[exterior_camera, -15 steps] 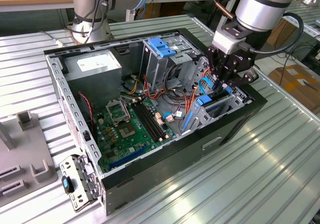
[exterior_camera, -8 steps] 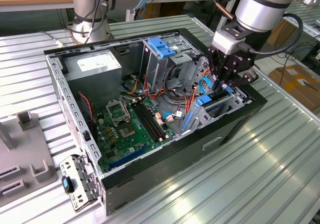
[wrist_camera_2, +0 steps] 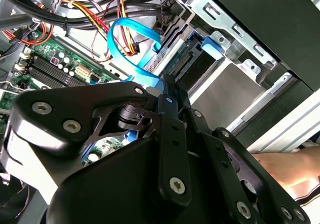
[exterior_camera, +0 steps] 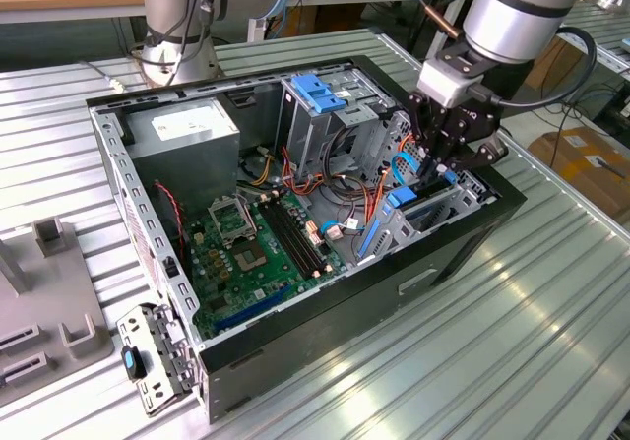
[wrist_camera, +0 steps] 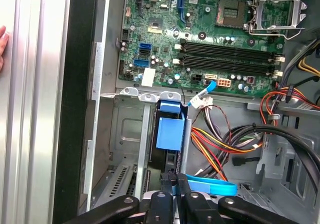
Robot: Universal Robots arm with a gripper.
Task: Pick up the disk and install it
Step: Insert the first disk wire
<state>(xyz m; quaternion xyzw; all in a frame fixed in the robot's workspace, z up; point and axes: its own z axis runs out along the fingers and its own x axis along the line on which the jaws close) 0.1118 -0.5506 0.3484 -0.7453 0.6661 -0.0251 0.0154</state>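
The disk (wrist_camera: 170,134) stands on edge in the drive bay (wrist_camera: 125,129) at the front corner of the open computer case (exterior_camera: 463,253). Its blue carrier rail faces up, and in the second wrist view the disk (wrist_camera_2: 197,58) shows its silver connector end. My gripper (exterior_camera: 440,169) hangs straight over it. Its black fingers (wrist_camera: 167,191) are pressed close together, with their tips at the disk's upper edge. I cannot tell whether anything thin is pinched between them.
A blue flat cable (wrist_camera_2: 125,38) loops beside the bay, next to bundles of coloured wires (wrist_camera: 220,144). The motherboard (exterior_camera: 251,253) lies on the case floor, the grey power supply (exterior_camera: 187,130) at the back. A person's hand (wrist_camera_2: 292,166) rests outside the case.
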